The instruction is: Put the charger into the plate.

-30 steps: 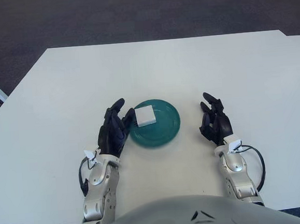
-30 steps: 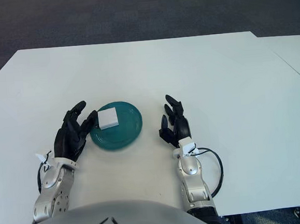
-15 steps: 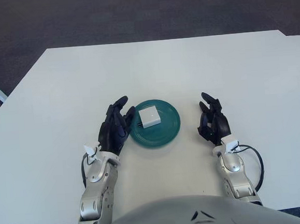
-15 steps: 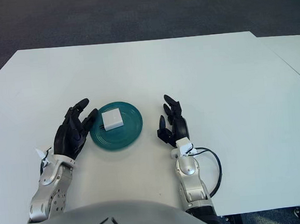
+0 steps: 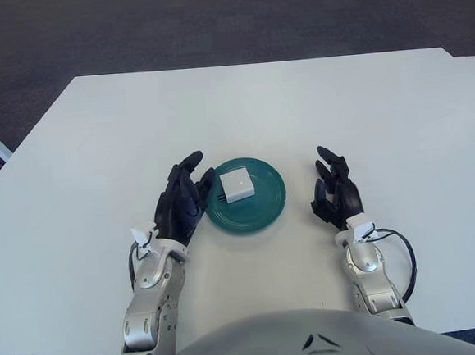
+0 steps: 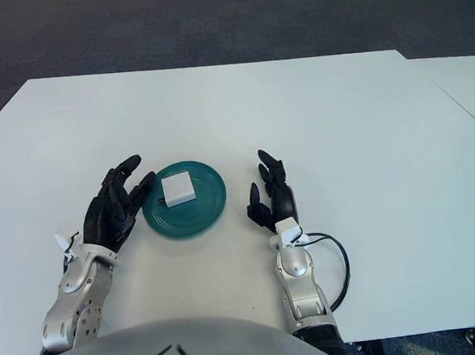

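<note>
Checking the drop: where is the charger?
The charger lies in the green plate, left of centre, just right of the open left hand.

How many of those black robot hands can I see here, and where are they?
2. The left hand is just left of the green plate, fingers open, holding nothing. The right hand shows right of the plate, also open. The white charger lies in the plate.

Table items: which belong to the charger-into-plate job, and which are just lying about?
Job:
- charger, white, lying in the plate
- plate, teal
- left hand, open, at the plate's left edge, holding nothing

Not part of it:
- right hand, open, right of the plate
- table, white; nothing else lies on it
</note>
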Available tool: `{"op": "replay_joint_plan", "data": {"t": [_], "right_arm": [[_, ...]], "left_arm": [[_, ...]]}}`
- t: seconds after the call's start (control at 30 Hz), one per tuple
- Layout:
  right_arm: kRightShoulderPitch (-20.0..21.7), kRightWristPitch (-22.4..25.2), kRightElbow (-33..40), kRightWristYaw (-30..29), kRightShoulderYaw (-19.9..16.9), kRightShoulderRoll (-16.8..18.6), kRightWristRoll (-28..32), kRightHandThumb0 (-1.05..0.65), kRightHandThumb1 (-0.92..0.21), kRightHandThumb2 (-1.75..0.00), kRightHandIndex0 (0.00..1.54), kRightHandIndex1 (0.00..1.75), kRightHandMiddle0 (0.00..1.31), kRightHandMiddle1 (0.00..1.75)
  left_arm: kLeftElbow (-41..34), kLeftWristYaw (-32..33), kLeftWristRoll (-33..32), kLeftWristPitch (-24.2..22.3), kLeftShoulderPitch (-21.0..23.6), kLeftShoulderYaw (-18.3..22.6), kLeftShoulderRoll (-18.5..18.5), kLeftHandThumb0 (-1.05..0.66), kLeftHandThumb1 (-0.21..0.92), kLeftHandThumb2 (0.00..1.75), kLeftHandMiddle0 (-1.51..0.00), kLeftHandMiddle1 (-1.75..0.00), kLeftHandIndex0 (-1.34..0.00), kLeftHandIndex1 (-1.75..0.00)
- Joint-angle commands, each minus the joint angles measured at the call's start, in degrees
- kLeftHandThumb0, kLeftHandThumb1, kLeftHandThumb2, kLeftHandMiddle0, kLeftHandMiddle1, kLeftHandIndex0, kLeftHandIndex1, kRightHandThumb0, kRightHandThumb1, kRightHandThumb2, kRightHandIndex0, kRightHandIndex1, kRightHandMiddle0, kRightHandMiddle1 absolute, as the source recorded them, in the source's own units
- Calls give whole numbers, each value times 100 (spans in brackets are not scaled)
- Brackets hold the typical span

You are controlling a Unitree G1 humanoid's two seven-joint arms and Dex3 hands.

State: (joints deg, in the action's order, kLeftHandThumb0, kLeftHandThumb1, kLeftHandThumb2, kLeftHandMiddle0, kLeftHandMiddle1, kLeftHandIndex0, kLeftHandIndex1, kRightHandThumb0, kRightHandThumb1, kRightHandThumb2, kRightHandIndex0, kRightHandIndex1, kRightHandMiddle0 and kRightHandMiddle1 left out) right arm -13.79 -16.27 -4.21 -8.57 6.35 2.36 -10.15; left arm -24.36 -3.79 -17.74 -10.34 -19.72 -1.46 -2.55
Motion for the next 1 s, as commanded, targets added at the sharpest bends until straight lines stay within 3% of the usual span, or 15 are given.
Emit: {"op": "replay_joint_plan", "data": {"t": [0.0, 0.33, 0.53, 0.77, 0.97], "right_arm": [[-201, 368, -262, -7, 28, -12, -80, -75, -92, -86, 25, 1, 0, 55], [-229, 254, -373, -156, 5, -29, -208, -77, -92, -87, 28, 2, 0, 58], [-218, 149, -498, -209, -25, -38, -206, -78, -92, -87, 29, 1, 0, 58], [-206, 98, -550, -131, -40, -72, -136, -77, -92, -87, 30, 1, 0, 57], [-184, 110, -562, -132, -33, -79, -140, -77, -92, -86, 30, 1, 0, 55]], "left_arm": [[-70, 325, 168, -84, -6, 42, -124, -98, 92, 87, -54, -2, -19, -79], [383, 1120, 527, 246, 13, 297, -644, -96, 92, 87, -53, -1, -10, -74], [859, 1318, 559, 921, 205, 383, -812, -95, 92, 87, -53, -1, -9, -78], [1279, 1015, 320, 1873, 268, 309, -783, -95, 92, 83, -52, -1, -7, -77], [1467, 791, 81, 2116, 329, 280, -705, -95, 92, 81, -53, -1, -6, -77]]}}
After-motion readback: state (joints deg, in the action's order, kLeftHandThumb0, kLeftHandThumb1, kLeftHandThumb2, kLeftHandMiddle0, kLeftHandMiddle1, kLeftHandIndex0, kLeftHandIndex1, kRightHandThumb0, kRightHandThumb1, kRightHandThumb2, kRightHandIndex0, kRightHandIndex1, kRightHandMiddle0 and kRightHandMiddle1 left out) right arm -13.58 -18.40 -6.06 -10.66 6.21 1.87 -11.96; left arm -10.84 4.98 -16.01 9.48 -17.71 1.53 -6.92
